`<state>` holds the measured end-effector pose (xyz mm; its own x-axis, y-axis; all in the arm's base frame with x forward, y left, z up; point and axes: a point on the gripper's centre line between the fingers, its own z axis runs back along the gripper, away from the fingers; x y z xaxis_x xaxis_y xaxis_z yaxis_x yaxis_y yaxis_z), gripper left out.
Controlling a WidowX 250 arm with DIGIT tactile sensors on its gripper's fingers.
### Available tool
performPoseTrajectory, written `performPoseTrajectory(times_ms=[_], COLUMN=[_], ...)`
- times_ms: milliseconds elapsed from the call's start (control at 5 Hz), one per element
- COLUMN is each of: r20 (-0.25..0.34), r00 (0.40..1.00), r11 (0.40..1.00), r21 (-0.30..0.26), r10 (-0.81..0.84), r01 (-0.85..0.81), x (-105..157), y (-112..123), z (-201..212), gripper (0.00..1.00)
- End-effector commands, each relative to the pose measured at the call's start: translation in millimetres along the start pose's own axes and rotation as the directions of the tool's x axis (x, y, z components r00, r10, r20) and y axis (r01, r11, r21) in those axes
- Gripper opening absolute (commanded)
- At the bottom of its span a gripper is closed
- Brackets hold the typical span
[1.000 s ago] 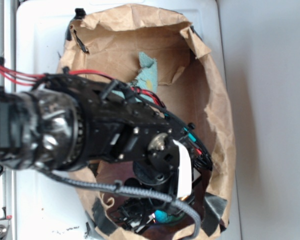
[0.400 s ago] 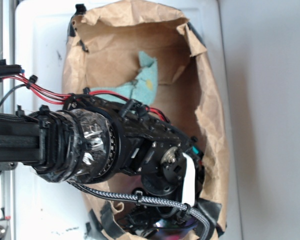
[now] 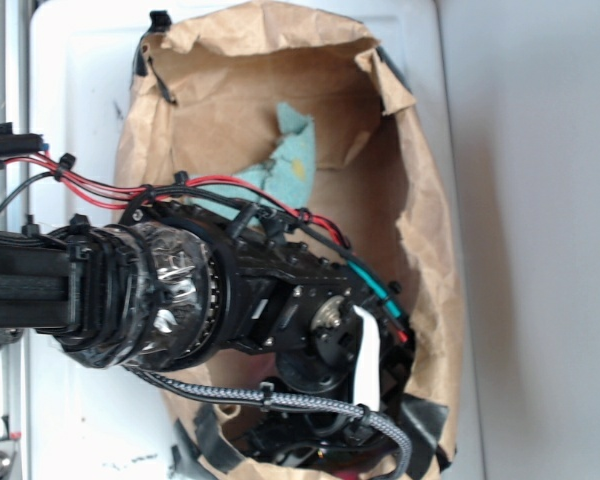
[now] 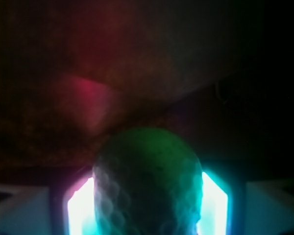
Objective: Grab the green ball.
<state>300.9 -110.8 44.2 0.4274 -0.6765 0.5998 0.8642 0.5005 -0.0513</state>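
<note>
The green ball (image 4: 147, 181) fills the lower middle of my wrist view, sitting right between the two glowing fingers (image 4: 213, 205) of the end effector (image 4: 147, 210), one bright strip on each side of it. The strips lie right at the ball's edges, but I cannot tell whether the fingers are pressed onto it or just flanking it. Everything behind the ball is dark reddish brown and blurred.

From the exterior view I cannot see the ball at all: the black arm (image 3: 230, 290) with its red wires (image 3: 100, 185) and braided cable (image 3: 280, 400) reaches down into the torn brown paper bag (image 3: 430, 250) and covers the lower part of it. A pale teal cloth (image 3: 290, 160) lies further up inside the bag, partly under the arm. The bag rests on the white bench (image 3: 80, 100)
</note>
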Motion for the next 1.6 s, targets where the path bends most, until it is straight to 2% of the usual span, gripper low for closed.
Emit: performPoseTrajectory(times_ms=[0,200,400,800,1000,1200,1400], r20=[0.023,-0.055,-0.134,-0.198,-0.180,-0.144,-0.111], r00=[0.999,0.985,0.942,0.841,0.794,0.766,0.764], r11=[0.990,0.960,0.904,0.798,0.737,0.695,0.664], r21=[0.135,0.241,0.351,0.479,0.530,0.549,0.583], r10=[0.045,0.162,0.307,0.504,0.581,0.627,0.636], r01=[-0.048,-0.144,-0.245,-0.365,-0.419,-0.465,-0.468], x=[21,22,18,11,7,5,5], y=[7,17,25,35,38,39,31], z=[56,75,96,139,156,171,182], gripper=[0.00,0.00,0.00,0.00,0.00,0.00,0.00])
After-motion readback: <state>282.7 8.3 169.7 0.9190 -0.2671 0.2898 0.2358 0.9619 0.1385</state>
